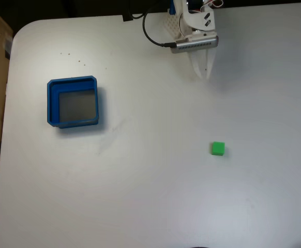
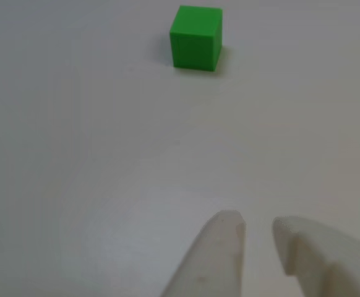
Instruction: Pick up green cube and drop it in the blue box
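Fixed view: a square shallow blue plastic box (image 1: 73,102) with thick walls sits on the left of the white counter (image 1: 150,196), only its grey floor showing inside.
The tiny bright green solid cube (image 1: 217,149) lies on the bare counter, well apart from the box, to the right in this view. The white two-finger gripper (image 1: 202,75) hangs near the counter's far edge; in the other view its fingers (image 2: 214,260) stand slightly spread with a narrow gap, holding nothing, the cube (image 2: 196,36) ahead of them. A black cable (image 1: 153,37) loops by the arm.
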